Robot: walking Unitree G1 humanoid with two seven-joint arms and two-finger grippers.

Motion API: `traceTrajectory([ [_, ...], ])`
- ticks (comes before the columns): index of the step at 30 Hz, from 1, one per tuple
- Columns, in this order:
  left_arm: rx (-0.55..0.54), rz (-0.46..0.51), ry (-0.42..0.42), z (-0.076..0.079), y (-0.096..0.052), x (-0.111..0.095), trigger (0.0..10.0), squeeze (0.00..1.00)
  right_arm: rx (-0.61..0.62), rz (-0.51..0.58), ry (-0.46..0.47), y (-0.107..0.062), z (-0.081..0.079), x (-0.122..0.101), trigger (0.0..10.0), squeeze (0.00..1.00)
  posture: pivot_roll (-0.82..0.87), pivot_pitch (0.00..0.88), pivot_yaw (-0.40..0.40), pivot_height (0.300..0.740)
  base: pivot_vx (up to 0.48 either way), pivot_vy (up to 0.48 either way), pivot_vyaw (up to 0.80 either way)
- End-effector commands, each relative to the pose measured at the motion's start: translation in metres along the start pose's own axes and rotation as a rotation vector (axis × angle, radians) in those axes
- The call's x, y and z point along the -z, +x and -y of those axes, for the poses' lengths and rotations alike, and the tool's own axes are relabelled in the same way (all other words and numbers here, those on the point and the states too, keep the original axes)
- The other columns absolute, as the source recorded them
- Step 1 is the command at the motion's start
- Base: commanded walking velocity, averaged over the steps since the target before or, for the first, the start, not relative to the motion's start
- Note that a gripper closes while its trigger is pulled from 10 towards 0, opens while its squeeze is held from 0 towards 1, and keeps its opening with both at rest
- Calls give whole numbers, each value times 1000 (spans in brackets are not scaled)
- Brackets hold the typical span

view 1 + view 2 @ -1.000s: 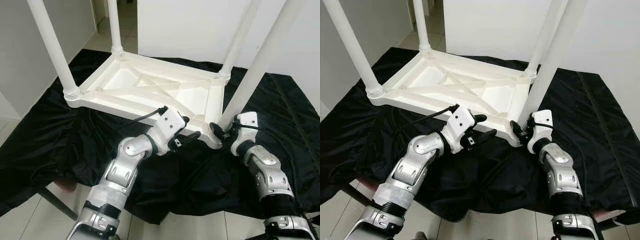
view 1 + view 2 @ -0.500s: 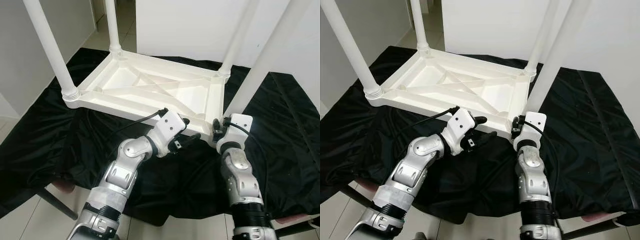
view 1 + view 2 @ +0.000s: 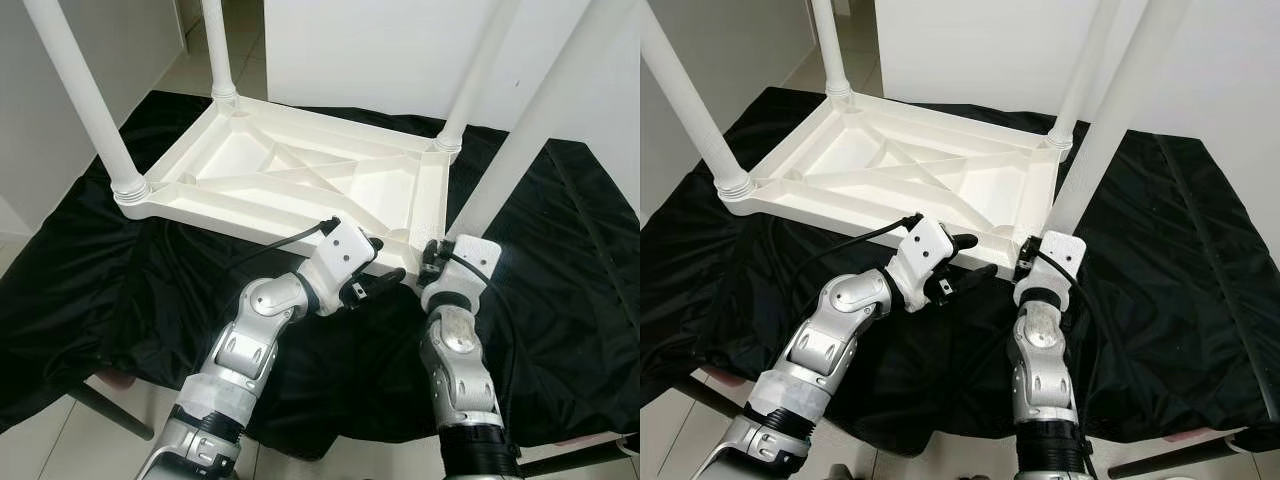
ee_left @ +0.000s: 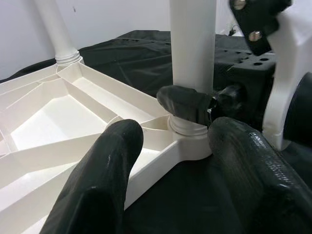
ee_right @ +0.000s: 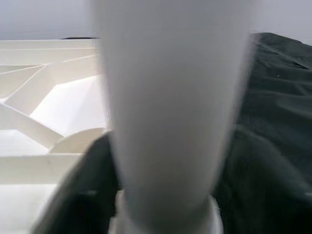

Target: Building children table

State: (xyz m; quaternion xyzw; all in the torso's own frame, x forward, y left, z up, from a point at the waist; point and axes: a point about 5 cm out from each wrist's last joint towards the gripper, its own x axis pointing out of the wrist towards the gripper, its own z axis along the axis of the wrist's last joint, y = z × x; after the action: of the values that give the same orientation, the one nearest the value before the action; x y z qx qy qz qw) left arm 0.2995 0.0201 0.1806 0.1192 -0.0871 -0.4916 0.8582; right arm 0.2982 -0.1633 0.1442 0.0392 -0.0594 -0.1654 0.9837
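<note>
White plastic table (image 3: 300, 175) lies upside down on a black cloth (image 3: 90, 290), its near right leg (image 3: 530, 130) clamped at the base by the right gripper (image 4: 187, 105), while the left gripper (image 3: 385, 283) hovers spread beside that corner.

Black cloth (image 3: 120, 290) spread over a table standing on tiled floor (image 3: 60, 440).

Smooth, matt-to-satin white plastic for the upturned table top (image 3: 300, 180) and its round legs (image 3: 75, 95). Black cloth (image 3: 120, 290) beneath, slightly sheeny, creased and rumpled. Brushed silver metal on both arms (image 3: 255, 335). Rubbery, finely pebbled black on the left gripper's (image 4: 170, 161) fingers (image 4: 105, 170). Glossy pale floor tiles (image 3: 40, 450) near left.
</note>
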Motion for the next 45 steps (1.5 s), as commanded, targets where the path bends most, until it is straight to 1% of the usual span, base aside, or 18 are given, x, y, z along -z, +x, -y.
traceTrajectory([
  [1, -66, -8, -15, -1, 1, 2, 10000, 0, 4, 32, 9, 0, 6, -5, 10000, 1000, -39, 31, -32, 740, 0, 0, 0],
  [3, -67, -10, -17, -1, 0, 2, 10000, 0, -6, 42, 7, 0, 8, -6, 10000, 1000, -39, 32, -36, 740, 0, 0, 0],
  [8, -75, -18, -19, -2, -2, 4, 10000, 0, -105, 33, 0, -1, 7, -6, 10000, 1000, -38, 32, -38, 740, 0, 0, 0],
  [9, -76, -19, -20, -1, -3, 5, 10000, 0, -165, 26, -8, -3, 9, -4, 10000, 0, -35, 28, -43, 740, 0, 0, 0],
  [10, -76, -19, -20, -1, -3, 5, 10000, 0, -165, 26, -8, -3, 9, -4, 10000, 0, -35, 28, -43, 740, 0, 0, 0],
  [12, -79, -22, -18, 0, -4, 5, 10000, 0, -295, 4, -49, -5, 11, 2, 10000, 0, -35, 27, -44, 740, 0, 0, 0],
  [13, -79, -22, -18, 0, -4, 5, 10000, 0, -295, 4, -49, -5, 11, 2, 10000, 0, -35, 27, -44, 740, 0, 0, 0],
  [16, -78, -25, -18, -1, -4, 5, 10000, 0, -421, 28, -101, 0, 20, 3, 10000, 0, -37, 27, -41, 740, 0, 0, 0],
  [19, -78, -25, -18, -1, -4, 5, 10000, 0, -421, 28, -101, 0, 20, 3, 10000, 0, -37, 27, -41, 740, 0, 0, 0],
  [20, -79, -24, -18, -1, -4, 5, 10000, 0, -465, 28, -115, 4, 25, 2, 10000, 0, -37, 26, -41, 740, 0, 0, 0],
  [21, -79, -24, -18, -1, -4, 5, 10000, 0, -465, 28, -115, 4, 25, 2, 10000, 0, -37, 26, -41, 740, 0, 0, 0],
  [24, -72, -21, -18, -2, -1, 3, 10000, 0, -633, -40, -196, 21, 47, 2, 10000, 0, -38, 21, -24, 740, 0, 0, 0],
  [26, -69, -21, -17, -2, -1, 3, 10000, 0, -668, -57, -219, 23, 51, 1, 10000, 0, -36, 19, -16, 740, 0, 0, 0],
  [27, -64, -21, -16, -2, 0, 2, 10000, 0, -718, -78, -256, 25, 53, 2, 10000, 0, -36, 18, -13, 740, 0, 0, 0],
  [32, -53, -23, -10, -2, 0, 2, 10000, 0, -786, -93, -312, 28, 54, 2, 10000, 0, -35, 10, 1, 740, 0, 0, 0],
  [34, -40, -22, 0, -3, 0, 1, 10000, 0, -844, -106, -335, 35, 50, 1, 10000, 0, -35, 5, 7, 740, 0, 0, 0],
  [42, -50, -9, 13, -8, 2, -4, 10000, 0, -916, -116, -362, 47, 43, 3, 10000, 0, -10, 0, 0, 740, 0, 0, 0],
  [45, -61, -7, 14, -8, 2, -5, 10000, 0, -946, -121, -352, 55, 36, 2, 10000, 0, 0, 0, -9, 740, 0, 0, 0],
])
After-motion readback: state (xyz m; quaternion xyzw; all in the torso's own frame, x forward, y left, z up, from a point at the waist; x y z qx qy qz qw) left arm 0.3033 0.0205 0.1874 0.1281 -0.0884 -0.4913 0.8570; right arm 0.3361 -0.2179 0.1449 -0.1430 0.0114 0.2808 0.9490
